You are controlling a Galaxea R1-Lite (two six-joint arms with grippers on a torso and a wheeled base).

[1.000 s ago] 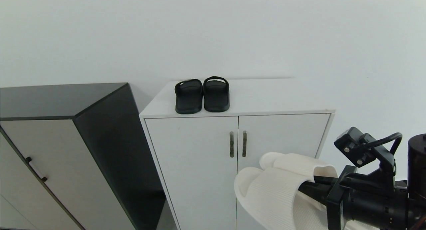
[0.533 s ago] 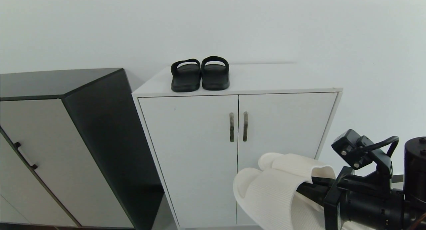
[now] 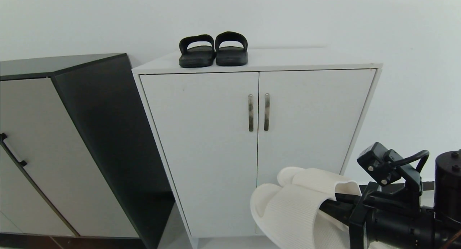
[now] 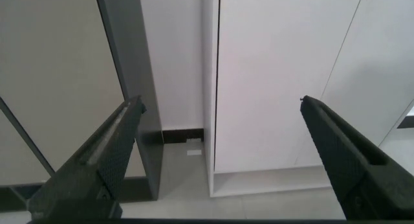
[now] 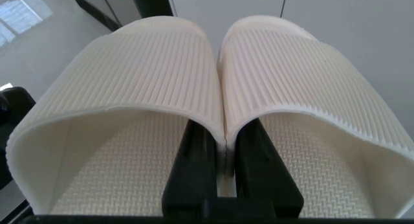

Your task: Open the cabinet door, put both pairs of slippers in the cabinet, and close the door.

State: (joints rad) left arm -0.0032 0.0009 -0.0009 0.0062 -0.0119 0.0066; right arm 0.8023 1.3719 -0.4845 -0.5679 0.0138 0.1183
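Right gripper (image 5: 225,160): white slippers (image 3: 293,209) being pinched, near right.
Left gripper (image 4: 221,106): fingers being held spread.
Black slippers (image 3: 213,51): being borne atop shut cabinet (image 3: 201,144).

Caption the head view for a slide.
Right gripper holds white slippers before the closed white cabinet; black slippers sit on top.

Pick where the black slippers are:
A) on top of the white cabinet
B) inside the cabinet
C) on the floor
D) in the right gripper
A: the black slippers sit side by side on top of the cabinet, whose doors are shut, while the right gripper holds the white slippers.
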